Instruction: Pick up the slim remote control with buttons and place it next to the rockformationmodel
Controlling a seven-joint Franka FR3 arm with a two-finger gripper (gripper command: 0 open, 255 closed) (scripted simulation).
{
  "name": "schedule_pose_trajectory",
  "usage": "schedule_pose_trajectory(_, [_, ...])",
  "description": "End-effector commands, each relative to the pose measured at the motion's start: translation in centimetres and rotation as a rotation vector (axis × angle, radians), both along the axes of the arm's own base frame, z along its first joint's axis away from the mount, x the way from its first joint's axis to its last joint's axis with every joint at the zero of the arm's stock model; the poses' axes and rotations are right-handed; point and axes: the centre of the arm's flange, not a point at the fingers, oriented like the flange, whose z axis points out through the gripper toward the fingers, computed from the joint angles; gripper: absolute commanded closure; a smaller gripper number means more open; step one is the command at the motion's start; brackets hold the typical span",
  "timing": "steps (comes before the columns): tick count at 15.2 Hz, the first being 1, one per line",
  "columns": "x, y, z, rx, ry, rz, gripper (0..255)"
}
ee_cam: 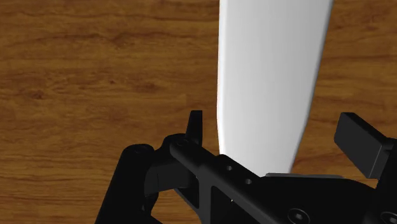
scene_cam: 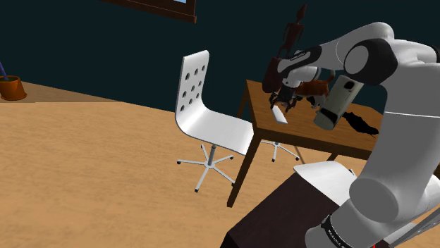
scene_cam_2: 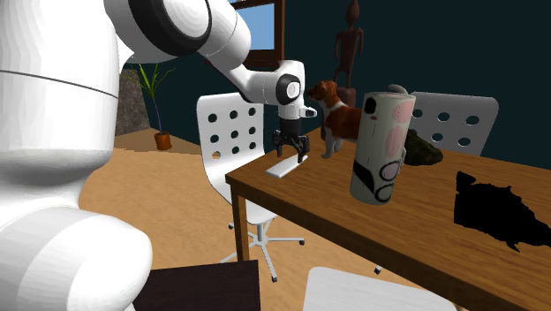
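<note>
2nd ext. view, L to R: white chair (scene_cam_2: 231, 132), then white remote (scene_cam_2: 284, 166) flat on wooden table (scene_cam_2: 424, 238) nr its left corner, long axis lower-left to upper-right. Gripper (scene_cam_2: 293, 155) just above it. Fingers (ee_cam: 194, 127) wide apart, straddling its width, not clamping.

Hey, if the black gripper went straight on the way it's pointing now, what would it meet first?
The slim white remote control, straight ahead between the open jaws. The black gripper looks set to straddle it, with its fingertips reaching the brown wooden table on either side, though depth is unclear.
</note>
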Motion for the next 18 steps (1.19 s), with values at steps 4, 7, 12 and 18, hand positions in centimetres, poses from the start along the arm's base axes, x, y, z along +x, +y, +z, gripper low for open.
schedule_pose_trajectory(4, [-0.07,-0.05,-1.94,0.0,0.0,0.0,0])
schedule_pose_trajectory(7, [-0.07,-0.05,-1.94,0.0,0.0,0.0,0])
schedule_pose_trajectory(12, [-0.07,-0.05,-1.93,0.0,0.0,0.0,255])
schedule_pose_trajectory(18, [-0.07,-0.06,-1.94,0.0,0.0,0.0,255])
